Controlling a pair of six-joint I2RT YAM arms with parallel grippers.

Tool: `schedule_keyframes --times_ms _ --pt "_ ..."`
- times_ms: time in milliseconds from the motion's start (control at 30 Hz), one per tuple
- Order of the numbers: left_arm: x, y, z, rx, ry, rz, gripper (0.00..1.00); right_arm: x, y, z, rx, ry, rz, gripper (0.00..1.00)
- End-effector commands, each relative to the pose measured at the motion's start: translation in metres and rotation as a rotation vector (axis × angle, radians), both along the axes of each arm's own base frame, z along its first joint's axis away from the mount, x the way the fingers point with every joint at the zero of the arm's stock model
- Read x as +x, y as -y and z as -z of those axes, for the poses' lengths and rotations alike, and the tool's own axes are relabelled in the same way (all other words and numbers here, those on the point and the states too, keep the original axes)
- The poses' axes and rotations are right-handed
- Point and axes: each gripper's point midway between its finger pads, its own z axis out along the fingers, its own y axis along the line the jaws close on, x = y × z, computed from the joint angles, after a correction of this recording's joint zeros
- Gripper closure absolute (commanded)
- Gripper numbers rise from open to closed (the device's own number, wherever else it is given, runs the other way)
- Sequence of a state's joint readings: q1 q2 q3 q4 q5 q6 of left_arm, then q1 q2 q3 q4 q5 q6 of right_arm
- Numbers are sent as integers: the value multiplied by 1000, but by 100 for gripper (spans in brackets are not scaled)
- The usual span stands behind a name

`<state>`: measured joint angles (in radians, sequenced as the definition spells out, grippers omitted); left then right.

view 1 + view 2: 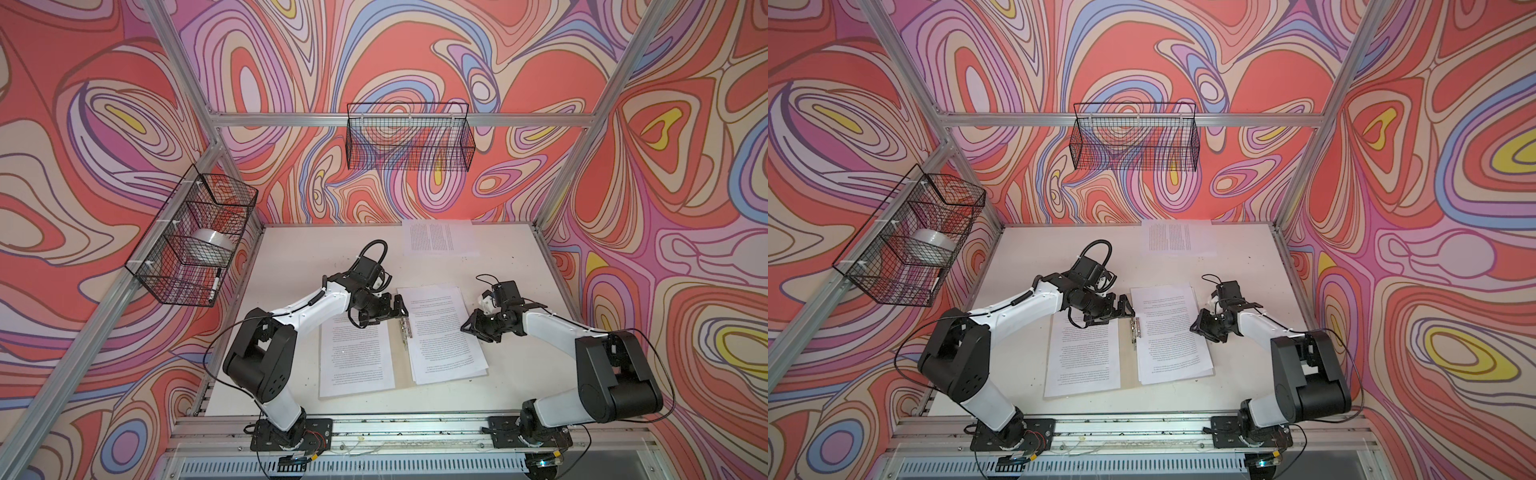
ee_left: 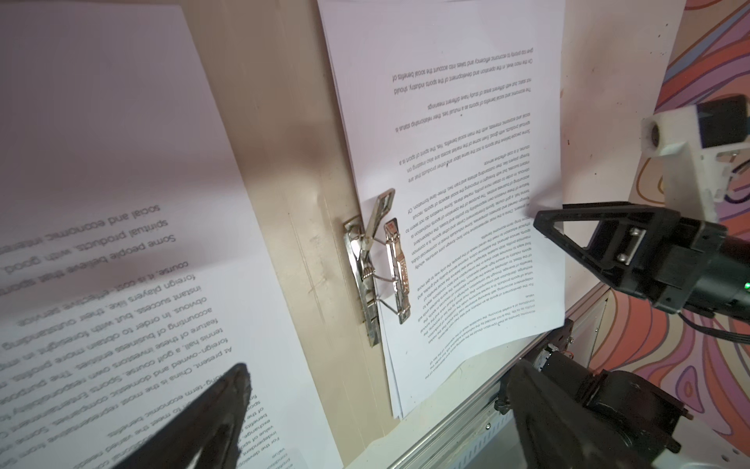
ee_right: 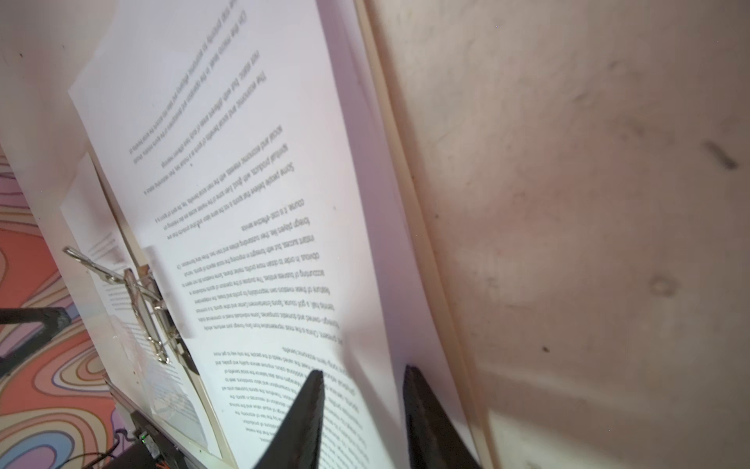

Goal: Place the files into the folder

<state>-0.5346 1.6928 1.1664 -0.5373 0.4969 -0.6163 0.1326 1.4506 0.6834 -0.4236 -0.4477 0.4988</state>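
The tan folder (image 1: 400, 370) lies open and flat mid-table, its metal clip (image 1: 405, 328) raised at the spine. One printed sheet (image 1: 355, 357) covers its left half and a fanned stack of files (image 1: 444, 332) covers its right half. Another sheet (image 1: 436, 237) lies at the table's back edge. My left gripper (image 1: 401, 309) hovers open just behind the clip (image 2: 381, 264), nothing between its fingers (image 2: 219, 406). My right gripper (image 1: 467, 326) sits at the stack's right edge. In the right wrist view its jaws (image 3: 363, 371) stand apart over the top sheet (image 3: 251, 203).
A wire basket (image 1: 195, 241) with a tape roll and a marker hangs on the left frame. Another wire basket (image 1: 409, 137) hangs on the back rail. Aluminium frame posts border the white table (image 1: 511, 270), with a rail along its front edge.
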Motion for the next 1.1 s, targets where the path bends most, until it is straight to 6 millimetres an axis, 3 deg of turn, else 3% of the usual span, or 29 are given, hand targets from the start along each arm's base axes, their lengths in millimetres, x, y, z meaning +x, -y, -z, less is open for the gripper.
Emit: schedule_keyframes --times_ms 0,200,400,667,833,1067 --pt "17 9 -11 -33 29 11 0 10 6 -14 -37 61 26 52" --pt "47 18 -10 -38 30 7 0 24 14 -14 -100 78 29 26" --pt "78 31 10 -7 1 20 0 47 9 -9 -88 85 35 15" --pt "106 48 33 -1 -39 17 0 51 1 5 -31 57 50 13" --pt "108 53 46 -4 -74 7 0 50 -6 8 31 48 76 14" --pt "106 62 48 -37 -93 10 0 49 -12 11 96 36 123 15"
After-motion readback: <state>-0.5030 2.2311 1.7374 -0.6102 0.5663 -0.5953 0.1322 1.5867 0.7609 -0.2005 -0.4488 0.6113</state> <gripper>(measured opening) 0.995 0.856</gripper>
